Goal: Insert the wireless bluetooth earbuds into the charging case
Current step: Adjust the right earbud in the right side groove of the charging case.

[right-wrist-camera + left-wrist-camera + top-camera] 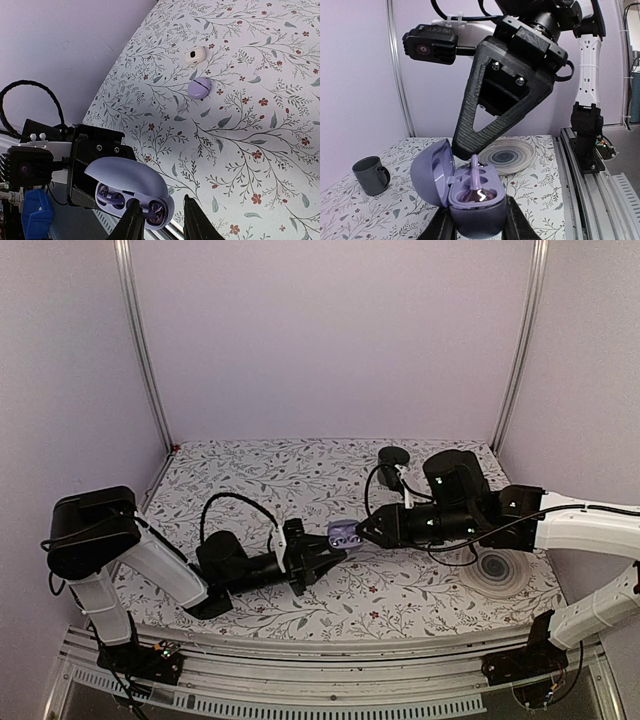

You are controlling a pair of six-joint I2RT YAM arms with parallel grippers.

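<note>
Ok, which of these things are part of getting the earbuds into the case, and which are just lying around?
Job: charging case, open; the earbud standing in it; left gripper clamping the case; right gripper close by.
Lying about: dark mug, swirled plate, lilac disc, white round piece.

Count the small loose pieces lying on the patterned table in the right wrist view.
2: a white round piece and a lilac disc beside it, not touching. Others may lie out of view.
</note>
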